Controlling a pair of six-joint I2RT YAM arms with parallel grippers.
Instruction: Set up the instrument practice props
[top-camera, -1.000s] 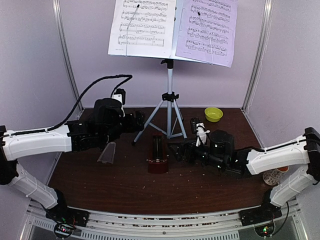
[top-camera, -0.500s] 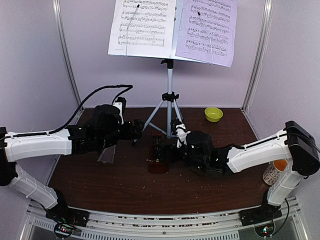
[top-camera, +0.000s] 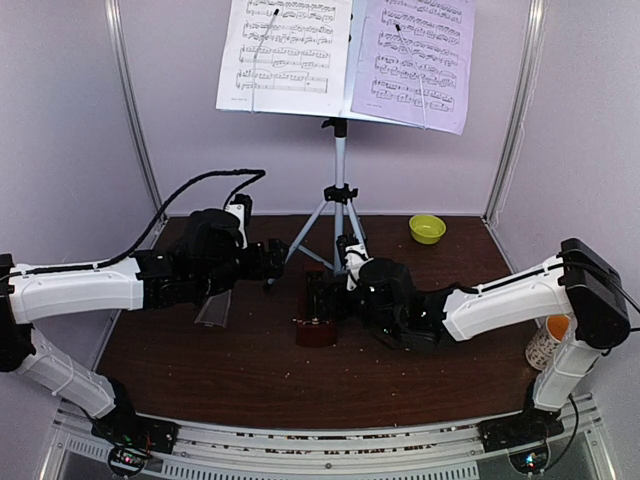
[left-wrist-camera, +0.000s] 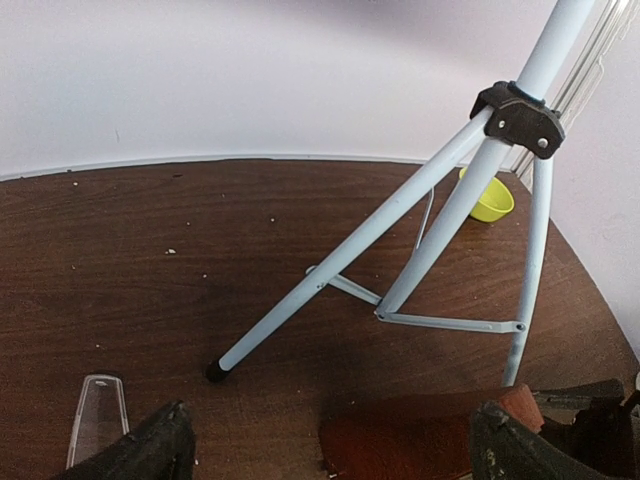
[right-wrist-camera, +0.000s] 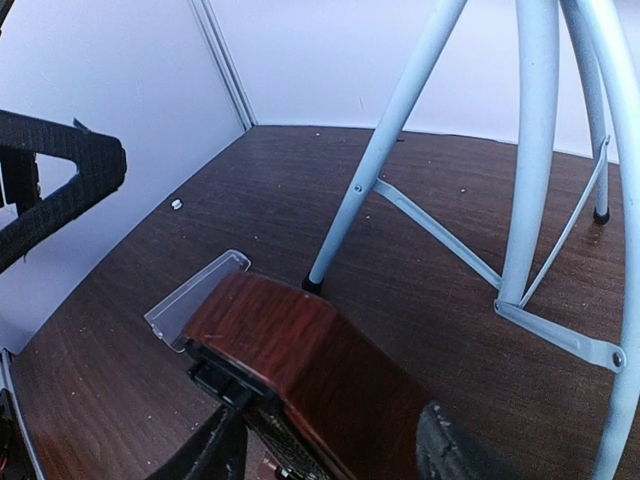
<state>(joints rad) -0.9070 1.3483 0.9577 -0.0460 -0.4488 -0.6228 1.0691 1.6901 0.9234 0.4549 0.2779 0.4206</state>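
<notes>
Set-up nearly complete: the white perforated music stand on its silver-and-black tripod stands at the far centre of the dark wooden table. A white printed music sheet and a lavender one rest side by side on its desk, the lavender to the right. What appears left is the small dark-red pyramid metronome, which sits at mid-table just near of the tripod's legs. Its clear plastic cover is off and lies flat on the table to its left. The right gripper reaches in from the right with a finger on either side of the metronome's body. The wrist view cuts the fingertips off at the bottom edge, so it cannot be told whether they are pinching it. The left gripper hovers with its fingers spread wide and empty, near the tripod's left leg. The metronome shows glossy, reddish-brown wood grain on its sloping side, with a dark open face and a square base. A small yellow bowl at the far right and a patterned cup at the right edge stand well apart from the work.
</notes>
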